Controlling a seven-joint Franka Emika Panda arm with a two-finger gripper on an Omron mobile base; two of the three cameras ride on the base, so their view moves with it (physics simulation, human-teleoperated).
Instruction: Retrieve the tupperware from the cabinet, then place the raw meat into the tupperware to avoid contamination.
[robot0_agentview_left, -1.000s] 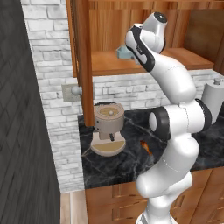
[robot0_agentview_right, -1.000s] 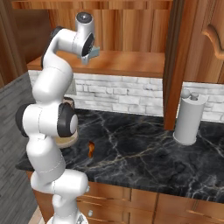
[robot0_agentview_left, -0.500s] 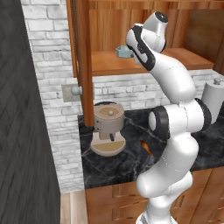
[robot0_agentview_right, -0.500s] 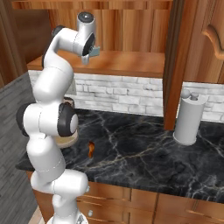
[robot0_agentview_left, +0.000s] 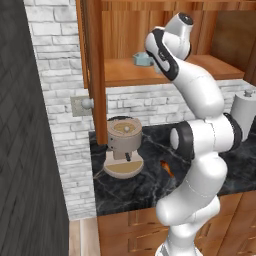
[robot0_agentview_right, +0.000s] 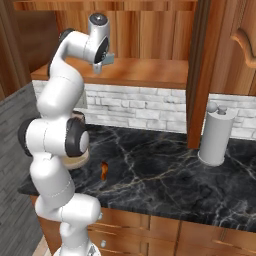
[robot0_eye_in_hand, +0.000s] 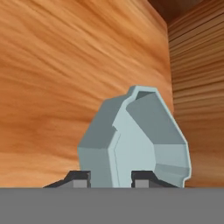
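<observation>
The tupperware (robot0_eye_in_hand: 135, 140), a pale blue-teal tub, sits on the plank shelf of the open wooden cabinet (robot0_agentview_left: 125, 75). In the hand view it fills the space between my two finger tips, tipped on its side relative to the camera. My gripper (robot0_eye_in_hand: 111, 177) is shut on its near wall. The same tupperware (robot0_agentview_right: 108, 58) shows at the hand (robot0_agentview_right: 101, 64) in the right base view, and the tupperware (robot0_agentview_left: 142, 59) shows behind the wrist in the left base view. The raw meat (robot0_agentview_left: 166, 167), a small orange-brown piece, lies on the black counter, beside the arm's base (robot0_agentview_right: 104, 170).
A beige coffee machine (robot0_agentview_left: 124, 145) stands on the counter below the shelf at the left. A grey paper towel holder (robot0_agentview_right: 216, 135) stands at the right. The open cabinet door (robot0_agentview_left: 95, 75) hangs left of the shelf. Black marble counter (robot0_agentview_right: 160, 175) stretches between them.
The jaws have closed onto the tub's wall. The arm has hardly moved otherwise, and the tub stays on the shelf.
</observation>
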